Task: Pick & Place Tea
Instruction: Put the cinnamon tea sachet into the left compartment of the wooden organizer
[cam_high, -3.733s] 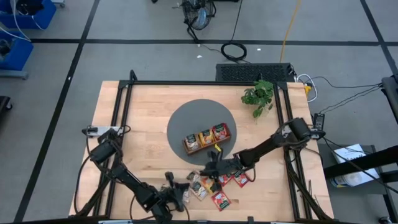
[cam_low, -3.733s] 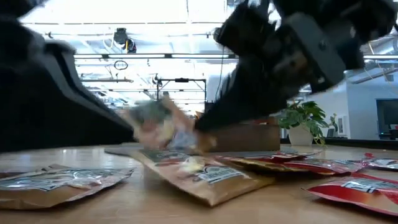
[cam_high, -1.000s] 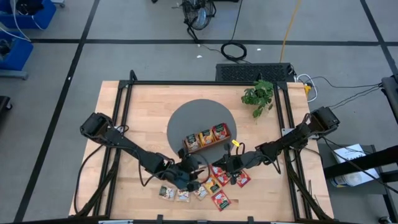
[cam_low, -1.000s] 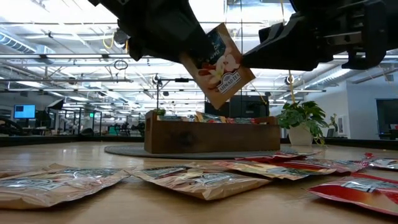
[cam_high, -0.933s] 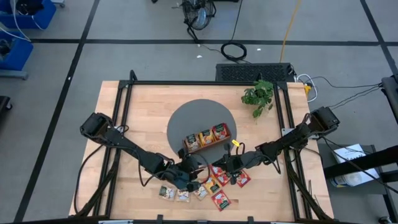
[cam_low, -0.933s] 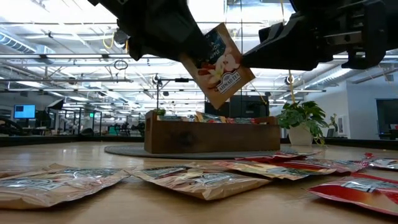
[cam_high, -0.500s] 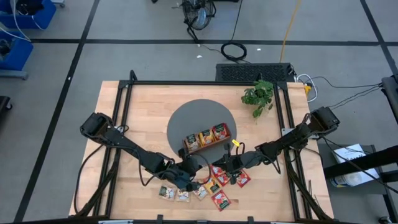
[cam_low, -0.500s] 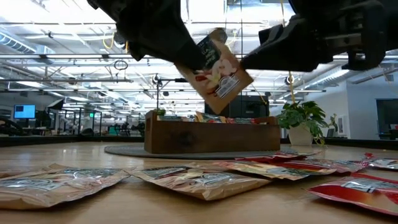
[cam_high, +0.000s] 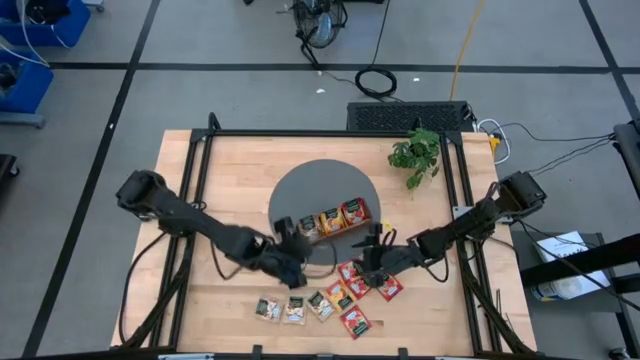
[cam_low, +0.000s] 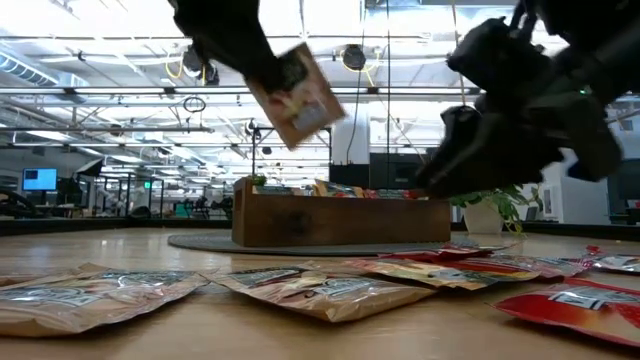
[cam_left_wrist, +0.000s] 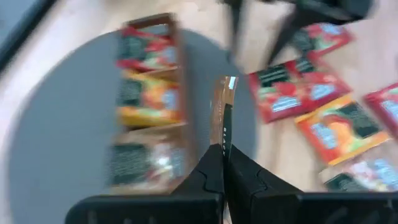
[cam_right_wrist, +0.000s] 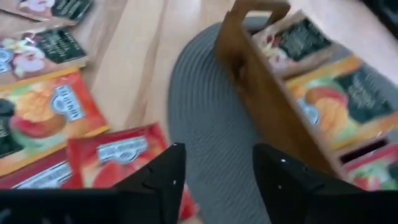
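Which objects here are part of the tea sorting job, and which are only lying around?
Part of the job:
- tea sachet held by the shut left gripper
- loose sachets on the table
- wooden tray on the grey mat
- open, empty right gripper

Only lying around:
- potted plant

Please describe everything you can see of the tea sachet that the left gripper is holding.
The tea sachet is a small, flat, square packet, seemingly of foil or paper, with a dark band at the top and a pale fruit picture below. The left gripper is shut on one edge; nothing else touches it. It hangs tilted in the air, above the table, near the wooden tray. The left wrist view shows it edge-on.
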